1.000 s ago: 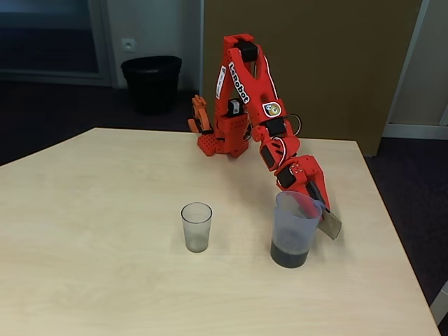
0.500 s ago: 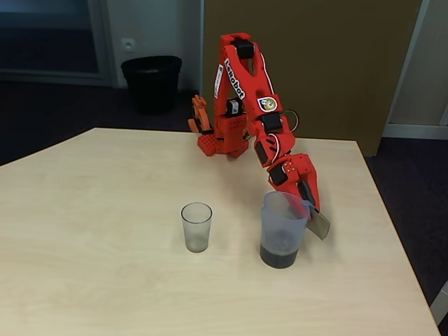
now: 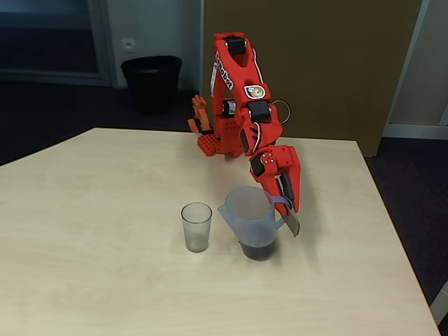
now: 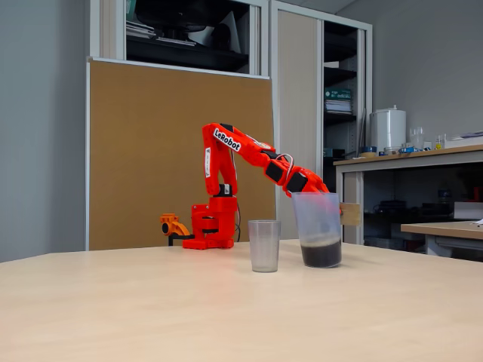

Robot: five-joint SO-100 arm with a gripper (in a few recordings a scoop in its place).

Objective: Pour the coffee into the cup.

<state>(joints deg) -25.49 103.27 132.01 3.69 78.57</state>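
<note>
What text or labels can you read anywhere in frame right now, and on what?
"LeRobot": black lettering on a white label on the red arm's upper link; in the other fixed view it is angled but still partly readable.
Round sticker on the arm: too small to read.
Jug, cup, bin: no markings visible.

An office: cabinet shelves with binders (image 4: 339, 102), a brown pinboard partition (image 4: 143, 151), a black wastebasket (image 3: 151, 82).
</note>
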